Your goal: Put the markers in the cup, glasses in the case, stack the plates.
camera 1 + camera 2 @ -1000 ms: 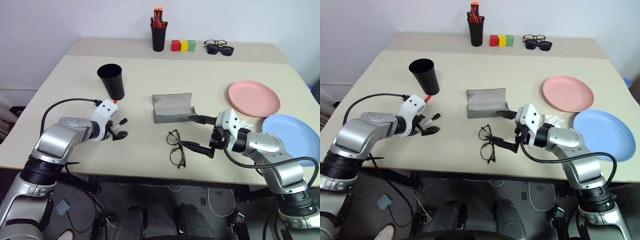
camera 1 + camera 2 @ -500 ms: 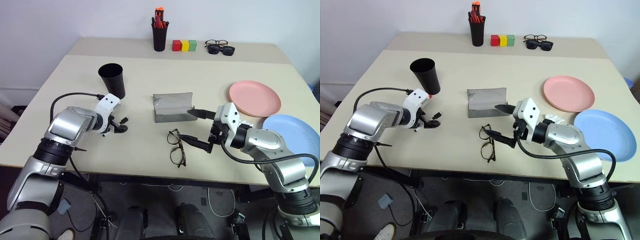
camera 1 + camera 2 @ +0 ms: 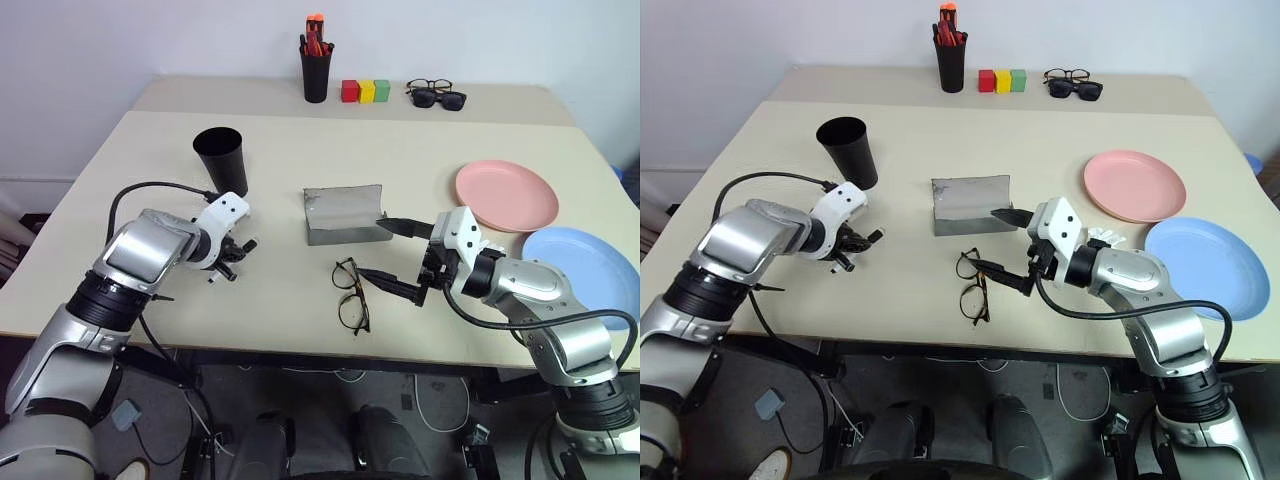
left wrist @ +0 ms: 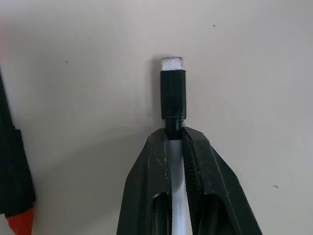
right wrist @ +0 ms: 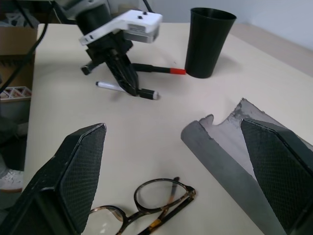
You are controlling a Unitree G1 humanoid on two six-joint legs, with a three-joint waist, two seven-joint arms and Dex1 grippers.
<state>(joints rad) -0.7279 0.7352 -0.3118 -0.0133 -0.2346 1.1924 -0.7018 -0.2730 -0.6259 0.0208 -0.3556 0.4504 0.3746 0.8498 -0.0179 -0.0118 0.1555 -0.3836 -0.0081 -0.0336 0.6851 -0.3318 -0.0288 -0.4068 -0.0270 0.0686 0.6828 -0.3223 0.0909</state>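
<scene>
Looking down over the counter (image 3: 420, 150), you have the left tool (image 5: 128, 84) clamped on the black and white marker (image 4: 173, 98), its two fingers (image 4: 149, 191) pinching the white barrel just behind the black cap, with the marker lying low against the counter surface. The red-capped marker (image 5: 156, 68) lies just beside it, its red end pointing toward the base of the black cup (image 3: 222, 162), which stands upright a little beyond your left tool. Your right tool (image 3: 392, 257) hangs with its fingers wide apart and nothing between them, one finger near the front corner of the grey case (image 3: 345, 215), the other just beside the glasses (image 3: 351, 295). The case lies open in the middle of the counter, and the glasses rest on the counter in front of it, touching neither the case nor the tool as far as you can see. The pink plate (image 3: 507, 195) sits to the right of the case, and the blue plate (image 3: 585, 265) lies nearer the front edge on that side; whether their rims touch you cannot tell. Along the far edge stand a pen holder (image 3: 316, 72) with red and orange pens, three coloured blocks (image 3: 367, 91), and a pair of sunglasses (image 3: 440, 99) with another pair of spectacles just behind them.
</scene>
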